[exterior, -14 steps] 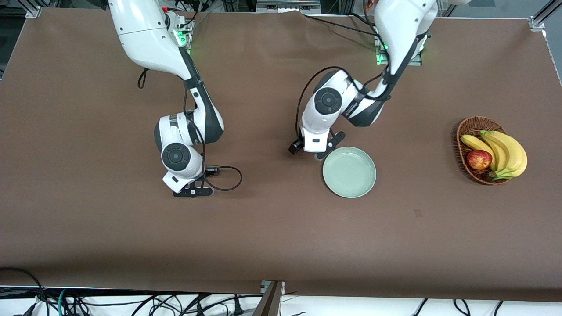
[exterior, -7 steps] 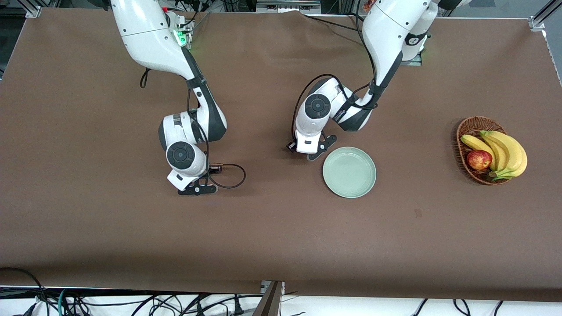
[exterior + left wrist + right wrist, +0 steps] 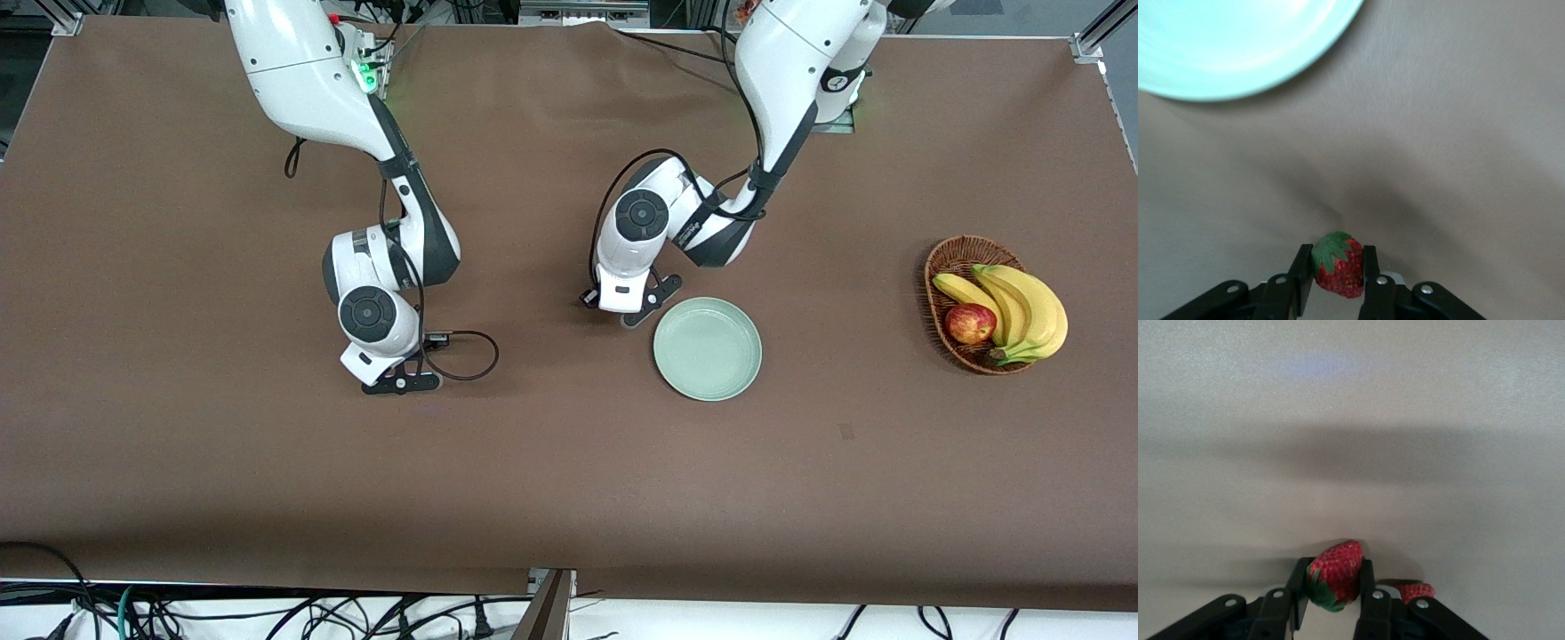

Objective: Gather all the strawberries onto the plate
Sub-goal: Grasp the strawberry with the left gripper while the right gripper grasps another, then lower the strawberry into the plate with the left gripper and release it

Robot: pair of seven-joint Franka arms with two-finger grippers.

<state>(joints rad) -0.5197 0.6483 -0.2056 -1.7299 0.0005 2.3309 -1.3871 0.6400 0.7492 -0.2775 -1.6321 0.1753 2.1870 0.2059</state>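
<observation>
Strawberries: one (image 3: pixel 1338 270) pinched in the left gripper (image 3: pixel 1333 280) just beside the plate (image 3: pixel 708 348), another (image 3: pixel 1335 577) clamped in the right gripper (image 3: pixel 1333 597) well apart from the plate; likely light, soft, bruisable, best squeezed gently across the middle.

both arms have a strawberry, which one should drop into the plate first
Left. Its tool, shut on a strawberry, sits right beside the plate. The right tool grips its strawberry much farther from the plate, toward the right arm's end.
</observation>
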